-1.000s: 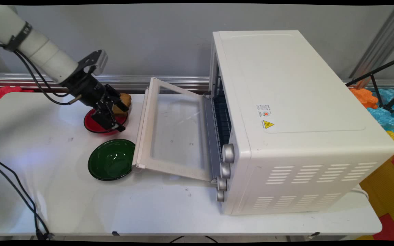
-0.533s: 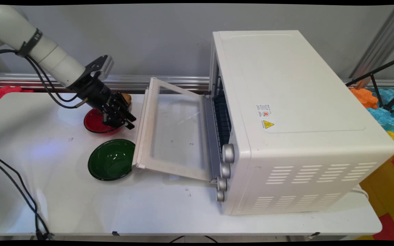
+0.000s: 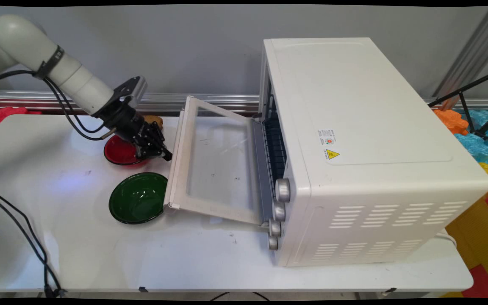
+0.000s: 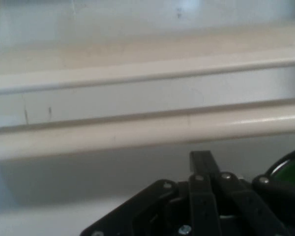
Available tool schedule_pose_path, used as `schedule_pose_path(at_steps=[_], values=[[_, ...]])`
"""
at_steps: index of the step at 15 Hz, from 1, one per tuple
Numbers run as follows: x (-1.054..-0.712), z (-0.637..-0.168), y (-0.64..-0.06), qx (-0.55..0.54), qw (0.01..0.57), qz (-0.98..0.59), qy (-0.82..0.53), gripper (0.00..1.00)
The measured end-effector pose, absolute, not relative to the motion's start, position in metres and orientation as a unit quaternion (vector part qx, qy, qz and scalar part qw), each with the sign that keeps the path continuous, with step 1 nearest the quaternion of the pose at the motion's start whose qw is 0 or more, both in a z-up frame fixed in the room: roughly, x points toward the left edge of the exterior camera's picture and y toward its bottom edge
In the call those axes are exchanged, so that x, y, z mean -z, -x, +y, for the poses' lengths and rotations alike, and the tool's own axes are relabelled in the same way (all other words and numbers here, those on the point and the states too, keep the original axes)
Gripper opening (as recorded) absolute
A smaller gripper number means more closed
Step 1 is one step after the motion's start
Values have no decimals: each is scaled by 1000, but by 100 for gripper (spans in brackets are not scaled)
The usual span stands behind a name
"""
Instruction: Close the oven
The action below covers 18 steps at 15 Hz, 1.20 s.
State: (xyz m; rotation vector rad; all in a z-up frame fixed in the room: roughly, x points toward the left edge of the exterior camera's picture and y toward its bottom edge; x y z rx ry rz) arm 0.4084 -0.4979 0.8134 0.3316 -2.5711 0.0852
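1. Reaching down from the upper left, my gripper (image 3: 159,150) hangs over the right rim of the red bowl (image 3: 119,153), just beside the outer edge of the toaster oven's open door (image 3: 218,167).
2. In the hand view my fingers (image 4: 202,164) stand pressed together, with nothing between them; the door's cream handle bar (image 4: 147,130) runs across just ahead of them.
3. A brown, bread-like item (image 3: 154,122) lies behind my gripper, at the red bowl's far side, partly hidden.
4. A green bowl (image 3: 138,198) sits nearer the camera, its rim touching or nearly touching the door's near corner; its edge (image 4: 290,169) also shows in the hand view.
5. The white toaster oven (image 3: 367,140) carries a small label with a red mark and a yellow warning triangle (image 3: 332,154); the lettering is too small to read.
6. Four silver knobs (image 3: 278,212) line the oven's front.
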Motion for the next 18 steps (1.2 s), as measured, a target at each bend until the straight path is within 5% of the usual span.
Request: schedule_pose_path(at_steps=[9, 18], values=[[-799, -505, -400, -33, 314, -939, -138, 0], [-827, -516, -385, -36, 369, -918, -141, 0]])
